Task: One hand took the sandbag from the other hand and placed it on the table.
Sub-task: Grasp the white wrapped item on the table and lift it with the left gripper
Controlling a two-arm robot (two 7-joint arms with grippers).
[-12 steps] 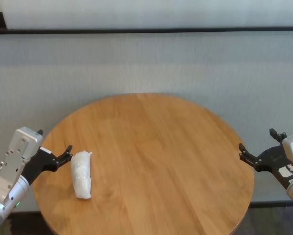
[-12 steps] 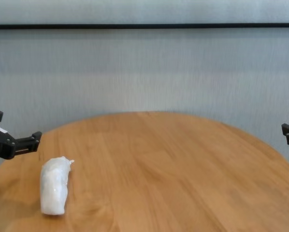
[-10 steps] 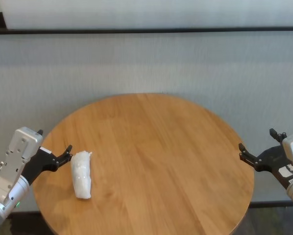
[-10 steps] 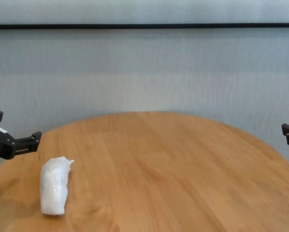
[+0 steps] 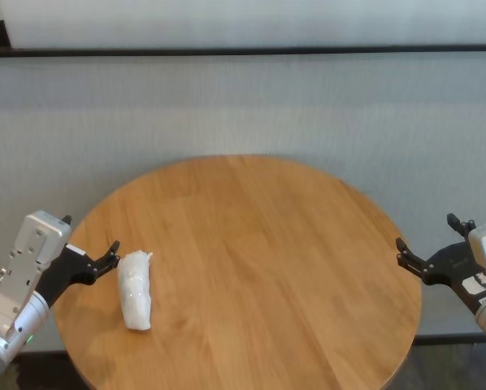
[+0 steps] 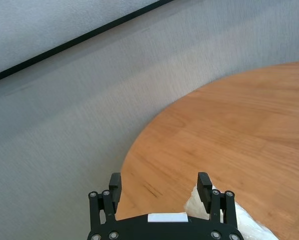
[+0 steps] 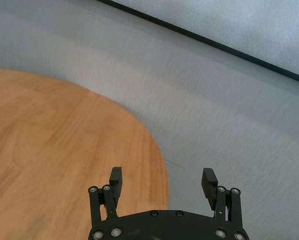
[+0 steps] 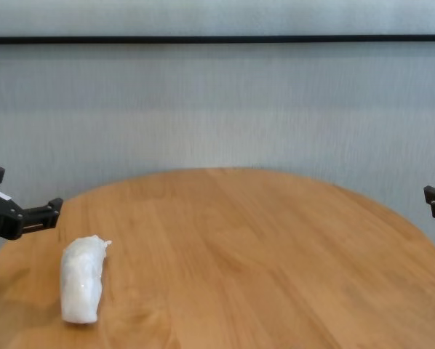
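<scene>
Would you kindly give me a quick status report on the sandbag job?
Left gripper open, beside sandbag, not holding. Right gripper open, empty, at table's far right edge. Sandbag lying on table. Nothing in the way.

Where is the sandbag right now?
In the head view the sandbag lies on the table near its left edge, just beside the open left pincer, which isn't holding it.

Grey textured wall (image 5: 243, 106) fills the background, black horizontal strip (image 5: 243, 50) across it (near the top), paler white panel (image 5: 243, 23) above the strip.
</scene>
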